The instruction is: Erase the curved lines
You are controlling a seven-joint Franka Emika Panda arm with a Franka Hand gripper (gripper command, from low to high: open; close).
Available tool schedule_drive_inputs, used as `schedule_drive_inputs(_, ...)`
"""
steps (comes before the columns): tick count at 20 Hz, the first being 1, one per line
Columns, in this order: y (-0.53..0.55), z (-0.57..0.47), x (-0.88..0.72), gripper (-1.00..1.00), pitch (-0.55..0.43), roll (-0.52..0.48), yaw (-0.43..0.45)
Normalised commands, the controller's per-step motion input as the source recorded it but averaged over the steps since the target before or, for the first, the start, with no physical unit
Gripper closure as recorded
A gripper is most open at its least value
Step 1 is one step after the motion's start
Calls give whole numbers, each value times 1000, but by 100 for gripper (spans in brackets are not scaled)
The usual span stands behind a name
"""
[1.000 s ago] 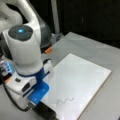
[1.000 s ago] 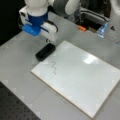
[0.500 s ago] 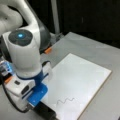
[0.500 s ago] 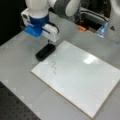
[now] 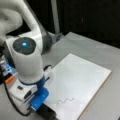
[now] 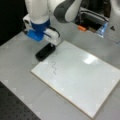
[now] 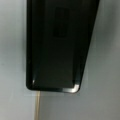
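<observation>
Tool [image 6: 50,45] of the white and blue arm sits low over the black eraser [image 6: 45,51], which lies across the near edge of the white board [image 6: 82,75] on the grey tabletop [image 6: 17,57]. Whether the tool's fingers are apart or clamped on the eraser I cannot tell, since the arm's body hides them in both front views. The curve lines [image 6: 53,68], a thin dark squiggle with a few humps, lie on the board just beyond the eraser's end, apart from it and not yet rubbed out; in a front view they show beside the tool near the board's lower edge [image 5: 65,100]. From the wrist, the eraser [image 7: 60,45] fills most of the view, directly beneath the tool, with the board's thin edge [image 7: 37,107] running out from under it.
</observation>
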Motion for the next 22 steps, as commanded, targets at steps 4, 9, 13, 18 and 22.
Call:
schedule_drive_inputs(4, 5, -293, 123, -100, -178, 119, -40)
schedule_drive_inputs(9, -57, -149, 41, -100, -153, 74, -31)
schedule_drive_inputs(13, -94, -65, -23, -100, -119, 50, 7)
schedule_drive_inputs(18, -96, -103, -49, -100, -109, 43, 0)
schedule_drive_inputs(22, -71, -98, -75, -100, -100, 13, -5)
